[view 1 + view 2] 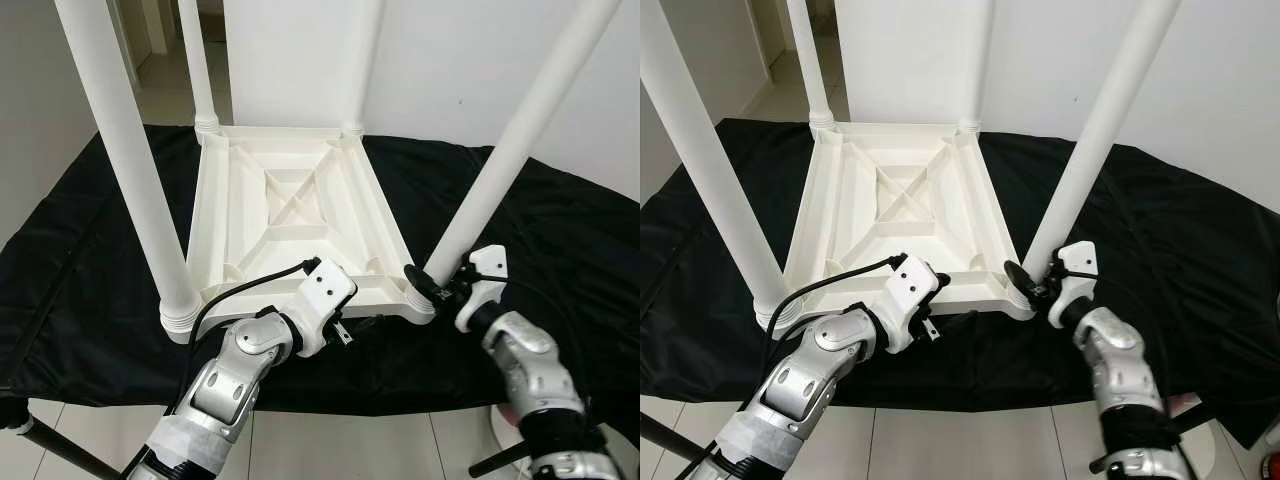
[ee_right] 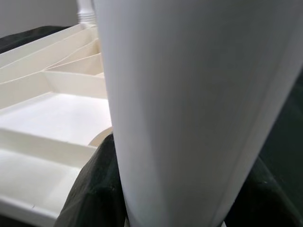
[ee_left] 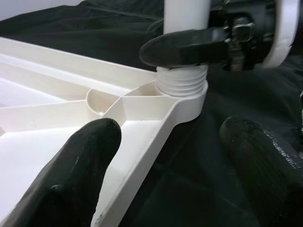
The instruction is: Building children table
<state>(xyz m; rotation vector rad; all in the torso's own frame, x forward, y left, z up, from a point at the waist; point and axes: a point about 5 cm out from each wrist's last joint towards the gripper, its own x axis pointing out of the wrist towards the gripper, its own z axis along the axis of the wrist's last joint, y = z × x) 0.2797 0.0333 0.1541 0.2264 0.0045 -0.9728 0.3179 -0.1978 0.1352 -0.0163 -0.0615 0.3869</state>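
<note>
A white plastic table [image 1: 295, 215] lies upside down on a black cloth [image 1: 90, 270], its four legs pointing up. At its near edge, the left gripper [image 3: 165, 156] has its fingers spread apart, one finger [image 3: 71, 175] over the table's ribbed underside, the other over the cloth, the table's rim between them. To the right, the right gripper [image 1: 432, 282] is clenched around the base of the near right leg [image 1: 510, 150], just above its threaded socket [image 3: 182, 85] at the table's corner.

White table [image 1: 300, 215] on black cloth [image 1: 560, 260]
</note>
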